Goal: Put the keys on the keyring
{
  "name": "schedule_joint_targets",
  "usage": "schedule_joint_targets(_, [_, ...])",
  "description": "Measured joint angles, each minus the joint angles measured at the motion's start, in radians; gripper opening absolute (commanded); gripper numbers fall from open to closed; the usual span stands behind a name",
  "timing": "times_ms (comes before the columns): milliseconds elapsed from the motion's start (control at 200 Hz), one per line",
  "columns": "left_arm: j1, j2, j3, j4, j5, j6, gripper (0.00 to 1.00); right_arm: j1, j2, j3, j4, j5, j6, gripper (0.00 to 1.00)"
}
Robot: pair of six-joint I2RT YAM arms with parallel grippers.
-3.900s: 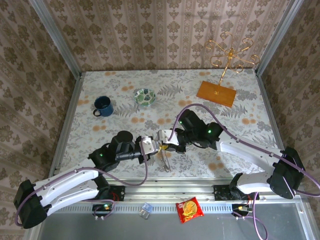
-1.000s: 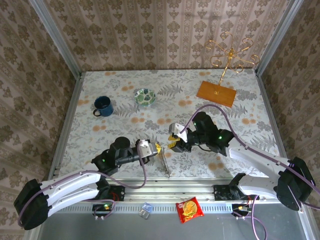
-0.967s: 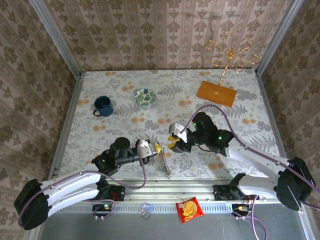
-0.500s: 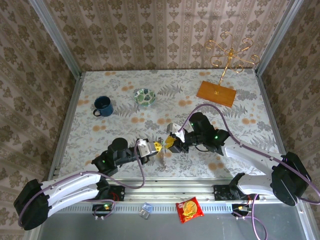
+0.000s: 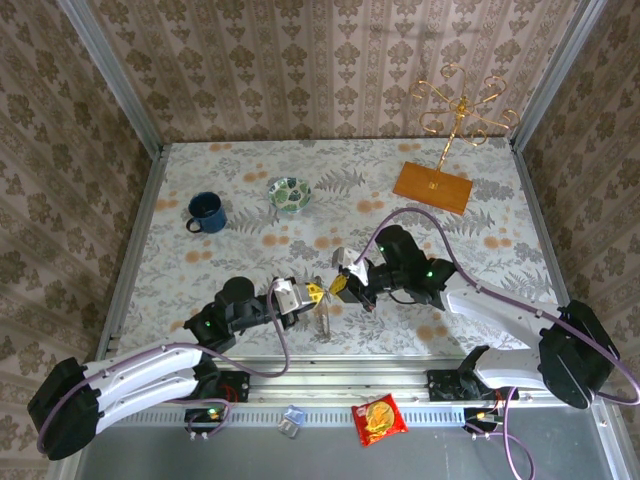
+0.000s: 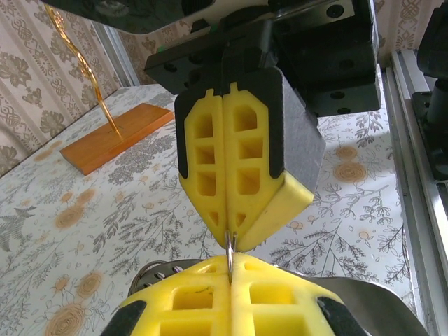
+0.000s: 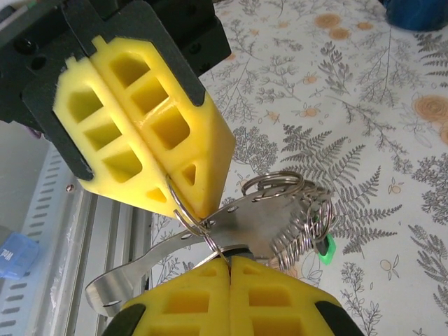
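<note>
Left end effector [image 5: 312,293] and right end effector [image 5: 340,287] both clamped on one wire loop [image 7: 187,212]. Pull apart gently and evenly so the green key [image 7: 323,248] can thread.

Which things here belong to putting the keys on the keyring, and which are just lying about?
Part of the job:
- keyring, pinched between both claws
- green-headed key
- left claw
- right claw

Just lying about:
- blue mug
- patterned bowl
- gold wire stand
- snack packet
</note>
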Motion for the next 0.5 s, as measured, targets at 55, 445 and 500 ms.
schedule_joint_targets(55, [0.0,0.0,-0.003,0.0,0.0,-0.002,0.0,0.002,0.002,0.0,-0.002,0.001,-0.002,0.14])
schedule_joint_targets(445, [0.0,0.017,-0.013,0.068,0.005,-0.031,0.0,0.004,-0.09,-0.067,0.115,-0.006,-0.003,0.34])
schedule_joint_targets(500, [0.0,0.024,-0.017,0.081,0.008,-0.04,0.0,0.005,-0.089,-0.067,0.123,-0.017,-0.003,0.32])
